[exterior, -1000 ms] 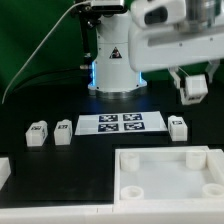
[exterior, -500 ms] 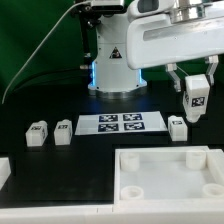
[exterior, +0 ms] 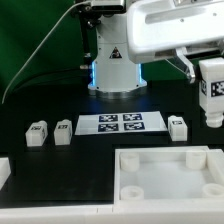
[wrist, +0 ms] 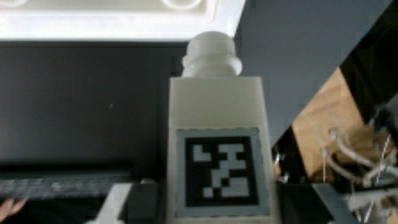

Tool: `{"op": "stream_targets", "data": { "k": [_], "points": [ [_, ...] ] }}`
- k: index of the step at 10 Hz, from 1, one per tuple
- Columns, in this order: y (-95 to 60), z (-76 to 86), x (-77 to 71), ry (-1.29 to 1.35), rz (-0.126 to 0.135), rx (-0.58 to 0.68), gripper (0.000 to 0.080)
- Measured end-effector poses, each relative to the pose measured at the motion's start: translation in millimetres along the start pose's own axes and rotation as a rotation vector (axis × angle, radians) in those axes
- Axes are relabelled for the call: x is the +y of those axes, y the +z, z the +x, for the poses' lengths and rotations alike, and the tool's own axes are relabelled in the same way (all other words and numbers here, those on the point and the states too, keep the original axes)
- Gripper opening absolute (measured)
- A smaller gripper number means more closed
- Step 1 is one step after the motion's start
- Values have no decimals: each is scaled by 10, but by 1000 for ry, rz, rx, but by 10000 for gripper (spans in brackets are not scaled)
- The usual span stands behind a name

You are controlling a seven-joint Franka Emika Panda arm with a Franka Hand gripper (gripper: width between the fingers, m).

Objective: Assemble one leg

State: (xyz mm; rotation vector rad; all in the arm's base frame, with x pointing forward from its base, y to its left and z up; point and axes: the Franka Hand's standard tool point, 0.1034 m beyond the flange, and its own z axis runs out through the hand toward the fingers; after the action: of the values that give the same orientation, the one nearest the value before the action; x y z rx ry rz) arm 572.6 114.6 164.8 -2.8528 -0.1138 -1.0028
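Observation:
My gripper (exterior: 212,88) is shut on a leg (exterior: 211,88), a white block with a black-and-white tag, and holds it in the air at the exterior view's right edge, well above the table. In the wrist view the leg (wrist: 219,140) fills the middle, tag facing the camera, its rounded peg pointing away, dark fingers (wrist: 146,205) pressed on both sides. Three more legs lie on the black table: two at the exterior view's left (exterior: 37,133) (exterior: 63,130) and one at the right (exterior: 178,127).
The marker board (exterior: 121,123) lies in the middle of the table. The large white tray-like piece (exterior: 150,176) with round corner holes lies at the front. The arm's base (exterior: 113,62) stands behind the marker board. A white part's edge (exterior: 4,174) shows at the front left.
My gripper has risen and moved toward the exterior view's right with the leg held in it. The leg's tagged face is now partly cut off by the view's edge.

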Motion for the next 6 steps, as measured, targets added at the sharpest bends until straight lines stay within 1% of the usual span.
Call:
{"op": "stream_targets", "data": {
  "k": [1, 3, 4, 5, 6],
  "points": [
    [16, -29, 12, 3, 1, -26, 292],
    [42, -65, 13, 2, 1, -31, 292],
    [152, -215, -12, -16, -6, -37, 292],
    [299, -272, -37, -43, -6, -72, 292],
    [398, -146, 5, -56, -11, -55, 292]
  ]
}}
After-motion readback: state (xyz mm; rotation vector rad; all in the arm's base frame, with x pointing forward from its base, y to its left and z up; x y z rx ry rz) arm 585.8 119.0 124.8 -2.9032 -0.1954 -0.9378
